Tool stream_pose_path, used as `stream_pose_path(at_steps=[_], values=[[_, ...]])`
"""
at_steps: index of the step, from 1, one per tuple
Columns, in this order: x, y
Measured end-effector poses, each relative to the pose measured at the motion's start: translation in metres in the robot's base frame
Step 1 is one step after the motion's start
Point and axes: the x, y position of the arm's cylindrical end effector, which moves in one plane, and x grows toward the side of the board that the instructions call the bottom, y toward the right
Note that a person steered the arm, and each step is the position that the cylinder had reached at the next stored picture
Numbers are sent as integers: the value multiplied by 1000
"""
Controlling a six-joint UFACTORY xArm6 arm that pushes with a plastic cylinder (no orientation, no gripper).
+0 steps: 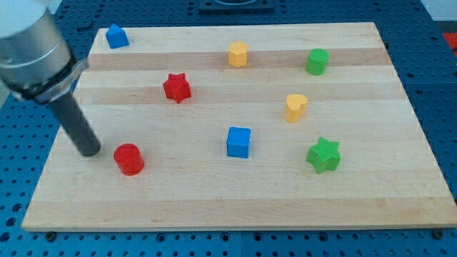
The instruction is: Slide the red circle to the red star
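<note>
The red circle (129, 158) lies at the lower left of the wooden board (235, 200). The red star (176, 88) lies up and to the right of it, in the upper left part of the board. My tip (90, 151) rests on the board just to the left of the red circle, a small gap apart from it. The rod slants up to the view's left into the grey arm body.
A blue house-shaped block (116, 36) sits at the top left corner. A yellow hexagon (238, 53), a green cylinder (317, 61), a yellow heart (295, 107), a blue cube (238, 141) and a green star (323, 155) lie to the right.
</note>
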Motion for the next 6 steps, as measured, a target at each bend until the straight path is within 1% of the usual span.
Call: stream_pose_path(at_steps=[1, 2, 4, 5, 6], values=[[33, 12], [35, 43], [-15, 86], [-38, 94], [-35, 94]])
